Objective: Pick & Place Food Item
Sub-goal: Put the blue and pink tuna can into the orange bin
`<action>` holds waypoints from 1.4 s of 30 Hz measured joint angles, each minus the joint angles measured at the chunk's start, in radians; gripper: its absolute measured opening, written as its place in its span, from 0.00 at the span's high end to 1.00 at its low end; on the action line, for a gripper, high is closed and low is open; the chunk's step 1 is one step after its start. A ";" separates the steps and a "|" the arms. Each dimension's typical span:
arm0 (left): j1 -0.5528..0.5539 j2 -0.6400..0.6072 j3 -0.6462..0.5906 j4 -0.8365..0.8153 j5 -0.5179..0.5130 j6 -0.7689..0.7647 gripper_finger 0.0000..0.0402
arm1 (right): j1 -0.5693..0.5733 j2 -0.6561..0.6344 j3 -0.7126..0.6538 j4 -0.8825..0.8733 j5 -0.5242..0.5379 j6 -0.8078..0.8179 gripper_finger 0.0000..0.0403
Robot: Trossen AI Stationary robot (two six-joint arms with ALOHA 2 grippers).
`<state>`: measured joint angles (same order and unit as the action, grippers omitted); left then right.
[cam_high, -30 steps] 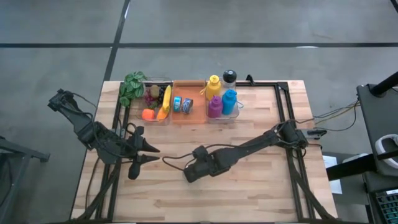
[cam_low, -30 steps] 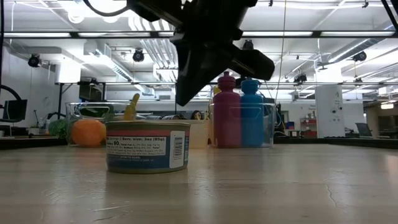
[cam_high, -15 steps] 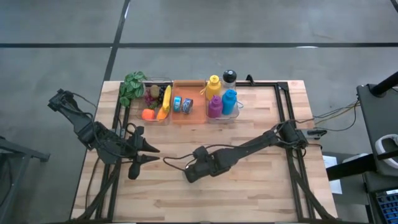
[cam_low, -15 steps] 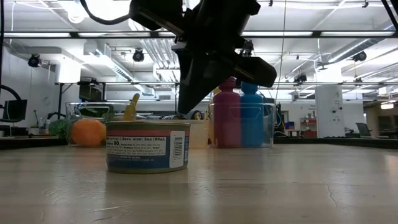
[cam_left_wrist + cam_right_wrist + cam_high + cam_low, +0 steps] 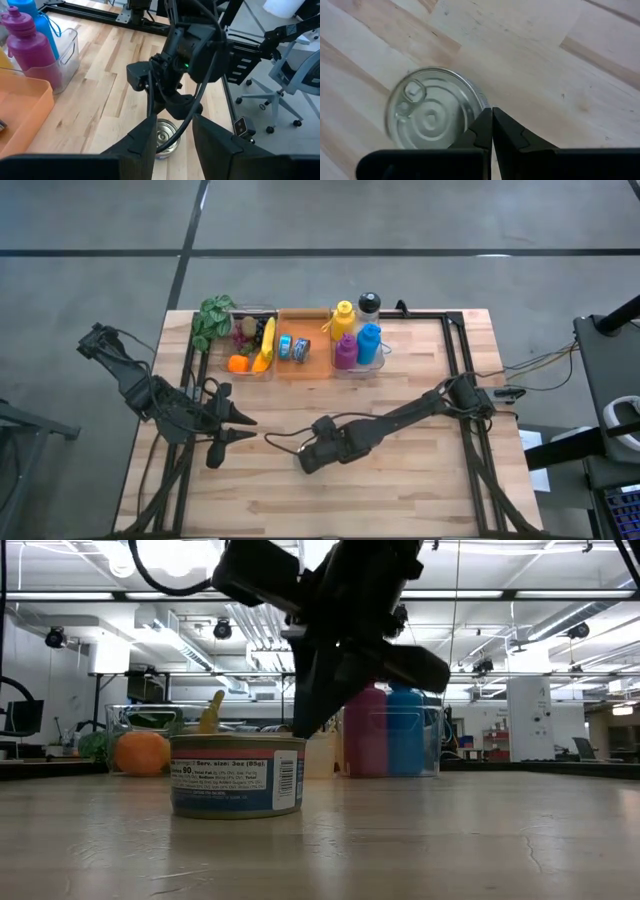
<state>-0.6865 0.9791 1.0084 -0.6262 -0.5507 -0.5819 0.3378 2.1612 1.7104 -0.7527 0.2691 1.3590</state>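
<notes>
A tin can with a blue label (image 5: 237, 775) stands upright on its base on the wooden table, its pull-tab lid (image 5: 432, 112) facing up. My right gripper (image 5: 300, 728) comes down onto it from above, fingers shut, tips (image 5: 492, 115) at the lid's rim. From above, the right gripper (image 5: 303, 460) hides the can. The left wrist view shows the can (image 5: 167, 139) under the right arm. My left gripper (image 5: 240, 427) waits open near the table's left side, pointing at the can. My right gripper's shut fingertips (image 5: 487, 120) reach the edge of the can's lid (image 5: 479, 102) from above, slanting down. The can stands flat on the table. Whether the tips touch the rim or hover just over it, I cannot tell.
Along the far edge stand a clear bin of fruit (image 5: 250, 340), an orange tray with small cans (image 5: 315, 365), a clear bin of bottles (image 5: 357, 345), and a leafy green (image 5: 212, 320) beside them. A dark cable (image 5: 275, 438) loops near the right gripper.
My right gripper has come down toward the can, tipping a little as it dropped, until its shut tips reached the lid's edge. The can has not moved.
</notes>
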 joint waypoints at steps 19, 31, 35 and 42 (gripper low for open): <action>0.001 0.000 0.001 0.000 0.000 0.002 0.68 | 0.000 -0.003 -0.023 0.099 -0.008 -0.052 0.98; 0.001 0.000 0.001 0.000 0.000 0.007 0.68 | -0.001 -0.002 -0.034 0.097 -0.009 -0.054 0.98; 0.001 0.000 0.001 0.000 0.000 0.007 0.68 | -0.001 -0.002 -0.037 0.098 -0.009 -0.054 0.98; 0.001 0.000 0.001 -0.001 0.000 0.009 0.68 | -0.001 -0.002 -0.044 0.092 -0.016 -0.050 0.98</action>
<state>-0.6857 0.9791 1.0092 -0.6272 -0.5510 -0.5727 0.3367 2.1597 1.6665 -0.6611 0.2531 1.3087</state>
